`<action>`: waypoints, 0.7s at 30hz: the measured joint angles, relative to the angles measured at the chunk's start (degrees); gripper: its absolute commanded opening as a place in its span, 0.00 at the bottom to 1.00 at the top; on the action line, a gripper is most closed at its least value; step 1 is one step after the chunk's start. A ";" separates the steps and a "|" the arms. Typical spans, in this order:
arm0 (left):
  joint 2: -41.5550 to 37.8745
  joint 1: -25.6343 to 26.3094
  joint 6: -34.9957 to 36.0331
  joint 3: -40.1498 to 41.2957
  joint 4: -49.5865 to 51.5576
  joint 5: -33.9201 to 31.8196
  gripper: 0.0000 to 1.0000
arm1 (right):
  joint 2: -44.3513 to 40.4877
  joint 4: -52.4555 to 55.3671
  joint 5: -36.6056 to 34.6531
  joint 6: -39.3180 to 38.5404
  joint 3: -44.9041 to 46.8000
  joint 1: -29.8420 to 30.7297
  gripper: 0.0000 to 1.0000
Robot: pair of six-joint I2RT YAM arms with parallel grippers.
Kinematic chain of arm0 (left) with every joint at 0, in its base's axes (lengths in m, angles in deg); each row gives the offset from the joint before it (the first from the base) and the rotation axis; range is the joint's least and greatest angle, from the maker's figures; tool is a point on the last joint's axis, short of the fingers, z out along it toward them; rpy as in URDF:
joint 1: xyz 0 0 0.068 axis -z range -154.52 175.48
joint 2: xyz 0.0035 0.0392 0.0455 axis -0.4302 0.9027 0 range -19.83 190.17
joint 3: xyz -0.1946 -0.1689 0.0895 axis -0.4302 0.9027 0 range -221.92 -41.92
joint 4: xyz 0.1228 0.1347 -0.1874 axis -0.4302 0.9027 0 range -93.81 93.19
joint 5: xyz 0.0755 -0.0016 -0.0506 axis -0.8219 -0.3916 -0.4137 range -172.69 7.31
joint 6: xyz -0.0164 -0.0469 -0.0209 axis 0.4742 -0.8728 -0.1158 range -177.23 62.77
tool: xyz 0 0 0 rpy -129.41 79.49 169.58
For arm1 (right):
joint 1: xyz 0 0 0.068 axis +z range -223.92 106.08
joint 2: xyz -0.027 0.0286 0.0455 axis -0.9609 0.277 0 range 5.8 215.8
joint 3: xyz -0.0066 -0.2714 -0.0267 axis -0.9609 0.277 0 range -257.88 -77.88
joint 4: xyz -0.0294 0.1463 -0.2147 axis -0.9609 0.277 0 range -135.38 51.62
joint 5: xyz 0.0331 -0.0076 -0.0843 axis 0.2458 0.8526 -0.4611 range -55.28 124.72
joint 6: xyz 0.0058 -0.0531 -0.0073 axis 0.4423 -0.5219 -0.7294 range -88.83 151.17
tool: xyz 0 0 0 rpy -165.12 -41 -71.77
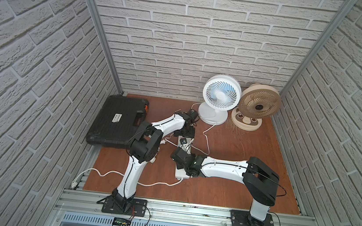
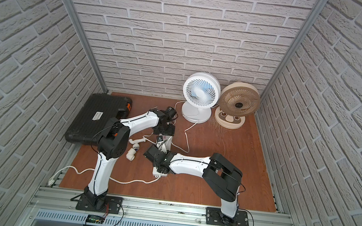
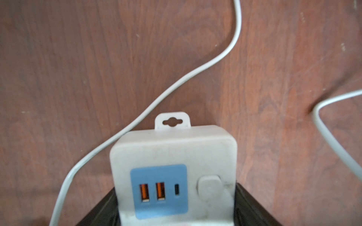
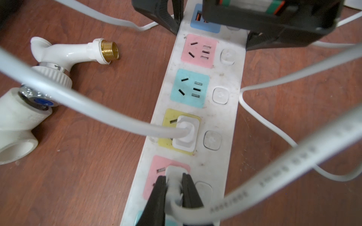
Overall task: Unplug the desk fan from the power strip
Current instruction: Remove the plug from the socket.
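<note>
The power strip [image 4: 221,121] lies on the wooden board, a long white bar with pastel socket panels. In the right wrist view my right gripper [image 4: 174,182] is shut on a white plug [image 4: 174,171] seated in a pink panel; its flat white cord loops past the camera. A second white plug [image 4: 186,133] sits in the yellow panel. My left gripper [image 3: 176,197] is shut across the strip's blue USB end [image 3: 159,190], jaws against both long sides. In both top views the white desk fan [image 1: 219,97] [image 2: 200,91] stands at the back, with a thin cord trailing towards the strip [image 1: 181,174].
A beige fan [image 1: 259,103] stands right of the white one. A black tool case [image 1: 117,120] lies at the back left. A white tap [image 4: 64,54] and pipe elbow [image 4: 13,125] lie left of the strip. The strip's thick cord [image 1: 122,178] snakes to the front left.
</note>
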 measured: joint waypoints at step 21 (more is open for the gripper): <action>-0.02 0.00 0.00 -0.02 0.02 -0.04 0.00 | -3.19 -6.56 3.52 3.21 5.64 -2.01 0.03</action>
